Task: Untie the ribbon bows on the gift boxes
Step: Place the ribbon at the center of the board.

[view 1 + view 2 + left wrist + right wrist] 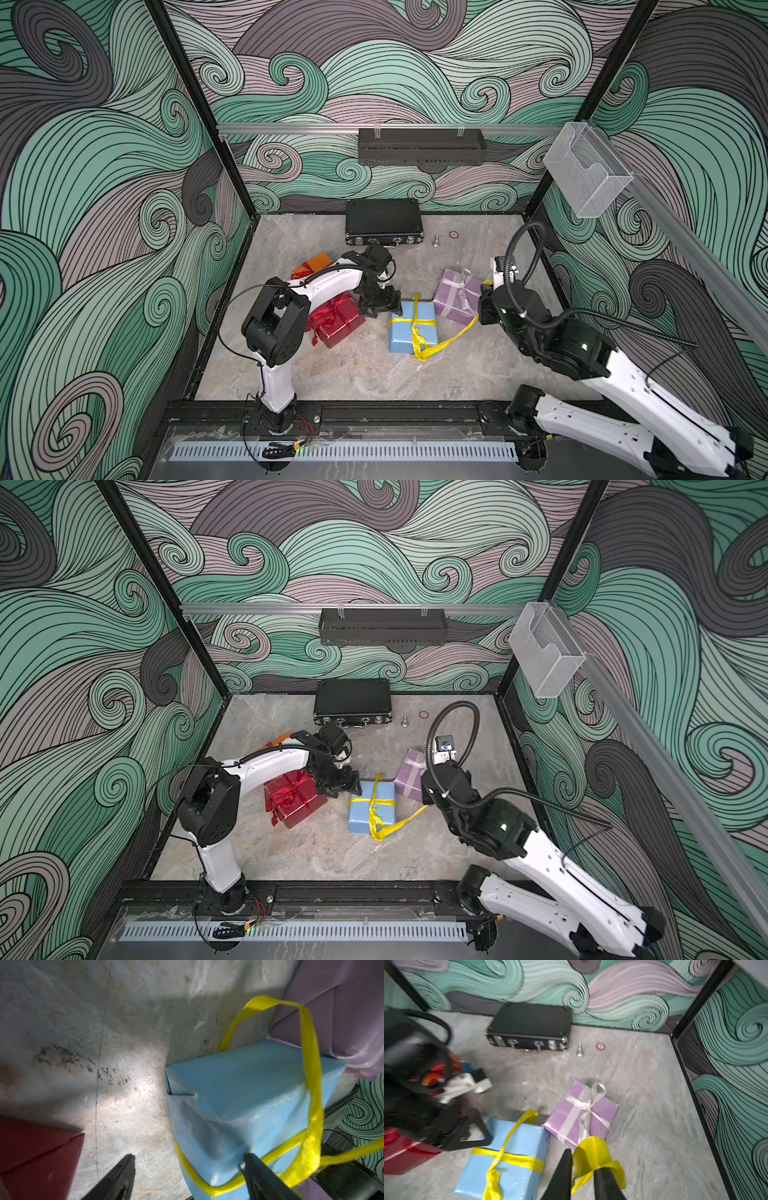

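Yellow ribbon (593,1155) from the light blue box (401,336) near the middle of the surface (374,374) drapes across my right gripper (583,1159), jaws narrowly parted, while my left gripper (189,1155) spreads wide over that box's far-left corner.

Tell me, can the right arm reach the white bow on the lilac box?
Probably yes: the white bow sits uncovered close by the right gripper, though yellow ribbon hangs on it.

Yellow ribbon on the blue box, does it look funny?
Yes. The yellow ribbon has no neat bow; its long tail trails off the blue box and drapes over one of the right fingers.
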### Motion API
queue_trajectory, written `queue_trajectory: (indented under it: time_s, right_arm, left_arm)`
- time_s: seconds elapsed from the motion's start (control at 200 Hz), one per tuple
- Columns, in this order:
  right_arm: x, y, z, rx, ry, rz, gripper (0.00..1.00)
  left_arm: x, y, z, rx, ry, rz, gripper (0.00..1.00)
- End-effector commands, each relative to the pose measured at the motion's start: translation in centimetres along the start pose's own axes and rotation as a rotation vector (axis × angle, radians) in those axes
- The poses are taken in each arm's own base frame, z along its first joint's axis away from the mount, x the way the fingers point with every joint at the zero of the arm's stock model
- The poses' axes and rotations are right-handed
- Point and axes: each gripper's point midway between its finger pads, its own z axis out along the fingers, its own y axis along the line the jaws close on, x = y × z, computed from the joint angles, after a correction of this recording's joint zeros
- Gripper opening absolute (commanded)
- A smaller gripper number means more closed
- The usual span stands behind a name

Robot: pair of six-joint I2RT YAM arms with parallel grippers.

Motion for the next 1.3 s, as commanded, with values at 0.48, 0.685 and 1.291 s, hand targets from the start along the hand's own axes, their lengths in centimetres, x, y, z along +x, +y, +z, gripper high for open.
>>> queue_trajectory:
  time_s: [0.48,0.685,1.291]
  right_arm:
    - [6.6,4.8,3.7,-0.468,0.270,0.434,0.62]
    - [11.5,10.9,4.5,-0.487,0.511,0.151,0.58]
    - [12.4,15.7,8.8,-0.338,0.625,-0.113,0.43]
  left_arm:
    - [0.0,-3.1,-6.5,0.025,-0.261,0.198,0.95]
    - [-1.0,-1.4,-9.0,-0.077,-0.394,0.139,0.91]
    - [-2.1,3.0,-11.8,-0.222,-0.556,-0.001,0.87]
